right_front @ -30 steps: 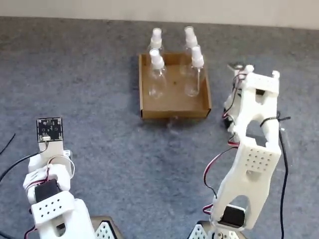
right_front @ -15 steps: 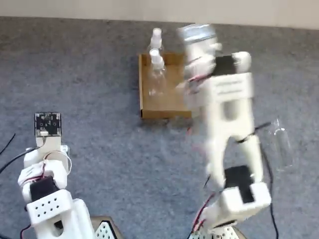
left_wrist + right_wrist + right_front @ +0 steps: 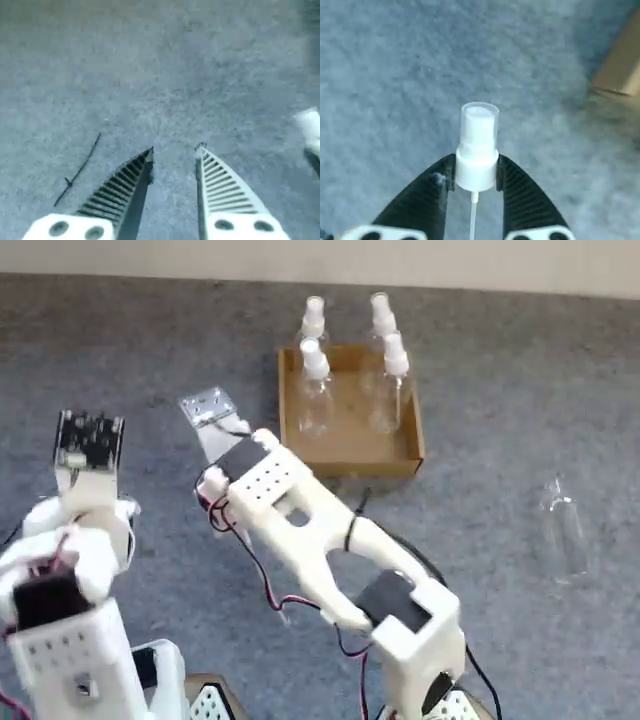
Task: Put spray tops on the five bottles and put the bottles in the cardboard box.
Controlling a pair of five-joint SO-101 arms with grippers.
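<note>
Your right tool point(image 3: 475, 167), pinching a spray top point(image 3: 478, 137), has swung left of the cardboard box point(image 3: 350, 462). Your left tool point(image 3: 174, 149) is part open.

Overhead and wrist close-ups, common table point(image 3: 120, 350)

no readable text, labels, numbers or signs on anything

The thin tube point(image 3: 472, 216) of the spray top point(image 3: 478, 145) runs off the picture's edge, and the cardboard box point(image 3: 619, 65) is cut down to one corner. A blurred white shape point(image 3: 310, 126) at the edge of the left wrist view is too vague to name. From above, whether the rear bottles point(image 3: 313, 318) stand inside the box or just behind it cannot be told.
</note>
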